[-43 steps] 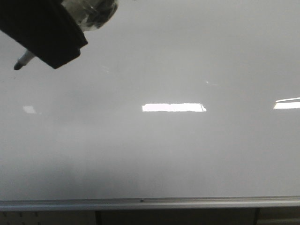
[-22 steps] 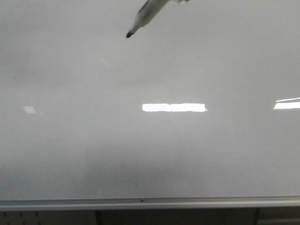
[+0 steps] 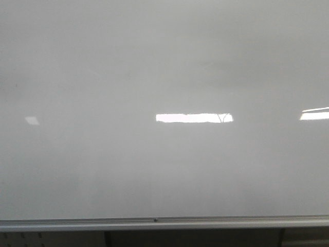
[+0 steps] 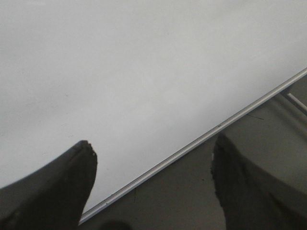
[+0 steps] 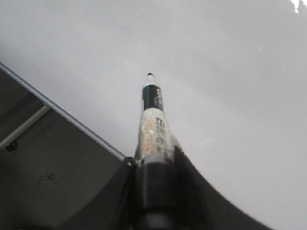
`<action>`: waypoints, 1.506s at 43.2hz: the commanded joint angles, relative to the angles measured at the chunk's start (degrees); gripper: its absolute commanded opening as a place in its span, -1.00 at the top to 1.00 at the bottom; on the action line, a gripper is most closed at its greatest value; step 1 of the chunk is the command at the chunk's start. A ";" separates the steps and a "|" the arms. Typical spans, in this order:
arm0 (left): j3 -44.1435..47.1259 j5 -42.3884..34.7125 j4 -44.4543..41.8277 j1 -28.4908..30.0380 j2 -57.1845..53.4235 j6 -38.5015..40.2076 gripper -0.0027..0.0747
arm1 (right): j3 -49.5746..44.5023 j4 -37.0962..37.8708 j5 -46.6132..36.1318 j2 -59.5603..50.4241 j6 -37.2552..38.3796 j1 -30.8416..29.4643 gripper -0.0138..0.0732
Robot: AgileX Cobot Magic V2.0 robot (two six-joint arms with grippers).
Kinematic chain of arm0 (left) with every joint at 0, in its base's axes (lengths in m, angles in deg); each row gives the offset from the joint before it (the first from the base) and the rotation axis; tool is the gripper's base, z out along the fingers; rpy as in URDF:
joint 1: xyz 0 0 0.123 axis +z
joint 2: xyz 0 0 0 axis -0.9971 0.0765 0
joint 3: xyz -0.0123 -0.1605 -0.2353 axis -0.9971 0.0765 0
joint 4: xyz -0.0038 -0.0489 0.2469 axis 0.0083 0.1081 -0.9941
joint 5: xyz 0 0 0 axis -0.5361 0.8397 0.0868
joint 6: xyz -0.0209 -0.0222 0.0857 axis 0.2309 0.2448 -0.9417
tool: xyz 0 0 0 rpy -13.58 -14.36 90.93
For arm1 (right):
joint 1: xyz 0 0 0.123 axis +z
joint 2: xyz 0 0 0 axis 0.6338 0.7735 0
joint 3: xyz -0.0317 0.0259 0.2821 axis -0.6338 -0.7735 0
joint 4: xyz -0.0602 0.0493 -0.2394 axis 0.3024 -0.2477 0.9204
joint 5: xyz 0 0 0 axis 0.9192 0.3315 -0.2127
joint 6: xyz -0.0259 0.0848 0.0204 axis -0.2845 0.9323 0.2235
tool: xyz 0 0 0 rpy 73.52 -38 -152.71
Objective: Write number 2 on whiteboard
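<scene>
Here the right gripper (image 5: 154,165) is clamping one black-tipped white marker (image 5: 152,117), its tip pointing at the one large glossy white-grey whiteboard (image 3: 164,170); the left gripper (image 4: 151,184) is hanging with fingers spread, holding nothing, near the board's silver rail (image 4: 192,146).

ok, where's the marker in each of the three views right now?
Front view: not in it, only the whiteboard shows.
Left wrist view: not in it; the left gripper holds nothing.
Right wrist view: marker in the centre, clamped by the right gripper, tip towards the board.
Shared landmark: the silver bottom rail.
</scene>
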 commanded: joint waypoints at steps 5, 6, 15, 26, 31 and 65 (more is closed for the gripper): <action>-1.28 -4.07 1.34 0.10 -0.24 0.71 -0.34 | -8.40 -0.48 -10.64 -9.49 1.58 -0.52 0.61; -1.28 -4.07 1.34 0.10 -0.24 0.71 -0.34 | -9.62 -0.42 -11.54 -10.21 2.25 -0.68 0.61; -1.28 -4.07 1.34 0.10 -0.24 0.71 -0.34 | -15.88 0.03 -16.34 -12.02 5.60 -5.64 0.61; -1.28 -4.52 1.34 0.10 -0.24 0.71 -0.34 | -16.02 0.09 -21.62 -8.58 5.41 -12.37 0.61; -1.28 -5.02 1.34 0.10 -0.24 0.71 -0.34 | -16.02 0.68 -26.47 -5.70 4.30 -12.30 0.61; -1.28 -5.84 1.34 0.10 -0.24 0.71 -0.34 | -10.18 3.19 -58.23 22.18 0.29 -8.45 0.61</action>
